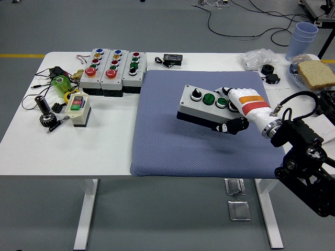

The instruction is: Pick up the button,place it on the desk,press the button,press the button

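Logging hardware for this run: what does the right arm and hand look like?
The right hand is white with an orange and red stripe across its back and black fingertips. A silver wrist ring joins it to a bulky black jointed arm, with a black cable looping above the wrist.

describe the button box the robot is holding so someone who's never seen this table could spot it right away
Start at the blue-grey mat covering the middle of the white table. Over its right half, the right hand grips a grey button box with a black base. Unlike the three button boxes standing side by side at the table's far left, it is off the surface, with a black knob and green buttons on top.
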You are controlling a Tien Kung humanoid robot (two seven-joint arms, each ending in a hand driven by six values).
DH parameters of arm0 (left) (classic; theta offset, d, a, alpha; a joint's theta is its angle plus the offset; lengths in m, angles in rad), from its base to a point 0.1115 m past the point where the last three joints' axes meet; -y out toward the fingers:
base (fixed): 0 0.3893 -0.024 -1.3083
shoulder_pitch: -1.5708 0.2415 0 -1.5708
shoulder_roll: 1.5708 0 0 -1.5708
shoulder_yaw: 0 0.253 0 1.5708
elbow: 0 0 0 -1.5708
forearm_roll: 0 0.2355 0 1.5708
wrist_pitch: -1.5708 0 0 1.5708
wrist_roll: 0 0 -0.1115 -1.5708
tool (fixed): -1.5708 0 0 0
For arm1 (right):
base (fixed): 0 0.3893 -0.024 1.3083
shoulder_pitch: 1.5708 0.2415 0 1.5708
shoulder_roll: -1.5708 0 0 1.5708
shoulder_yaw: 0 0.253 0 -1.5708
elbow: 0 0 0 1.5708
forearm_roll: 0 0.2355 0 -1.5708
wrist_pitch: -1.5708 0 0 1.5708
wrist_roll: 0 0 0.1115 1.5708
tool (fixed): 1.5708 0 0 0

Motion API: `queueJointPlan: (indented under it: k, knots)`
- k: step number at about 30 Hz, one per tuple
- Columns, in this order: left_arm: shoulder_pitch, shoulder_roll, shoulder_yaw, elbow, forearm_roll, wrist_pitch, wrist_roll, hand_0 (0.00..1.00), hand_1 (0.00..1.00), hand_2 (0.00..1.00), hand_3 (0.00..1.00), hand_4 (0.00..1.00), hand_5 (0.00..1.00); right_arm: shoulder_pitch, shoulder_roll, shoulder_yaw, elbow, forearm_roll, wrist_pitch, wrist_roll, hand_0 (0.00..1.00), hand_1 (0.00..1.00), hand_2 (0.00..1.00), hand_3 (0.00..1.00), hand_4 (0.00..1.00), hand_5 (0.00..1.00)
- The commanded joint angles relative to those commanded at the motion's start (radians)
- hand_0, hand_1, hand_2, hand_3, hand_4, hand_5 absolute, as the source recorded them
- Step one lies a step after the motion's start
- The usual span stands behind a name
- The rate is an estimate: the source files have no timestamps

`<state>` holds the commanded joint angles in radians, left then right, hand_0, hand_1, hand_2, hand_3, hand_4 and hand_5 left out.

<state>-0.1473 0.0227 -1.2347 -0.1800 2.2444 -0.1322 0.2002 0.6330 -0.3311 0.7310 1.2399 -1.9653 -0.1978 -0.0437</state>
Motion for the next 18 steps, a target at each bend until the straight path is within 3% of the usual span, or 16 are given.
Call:
queueJointPlan:
  k: [12, 13, 18]
  knots:
    - [0.004, -0.002, 0.002, 0.0, 0.002, -0.001, 0.002, 0.651, 0.643, 0.638, 0.546, 0.299, 0.846, 0.055, 0.017, -0.13, -0.079, -0.011, 0.061, 0.041, 0.116, 0.077, 0.357, 0.527, 0.604, 0.066]
    - [0.004, -0.002, 0.001, 0.0, 0.002, -0.001, 0.002, 0.651, 0.644, 0.638, 0.546, 0.299, 0.846, 0.055, 0.019, -0.132, -0.083, -0.011, 0.063, 0.041, 0.26, 0.224, 0.436, 0.546, 0.626, 0.061]
    - [0.007, -0.003, 0.003, 0.0, 0.007, -0.001, 0.001, 0.651, 0.644, 0.638, 0.546, 0.299, 0.846, 0.051, 0.028, -0.13, -0.103, -0.033, 0.064, 0.049, 0.26, 0.224, 0.436, 0.546, 0.626, 0.061]
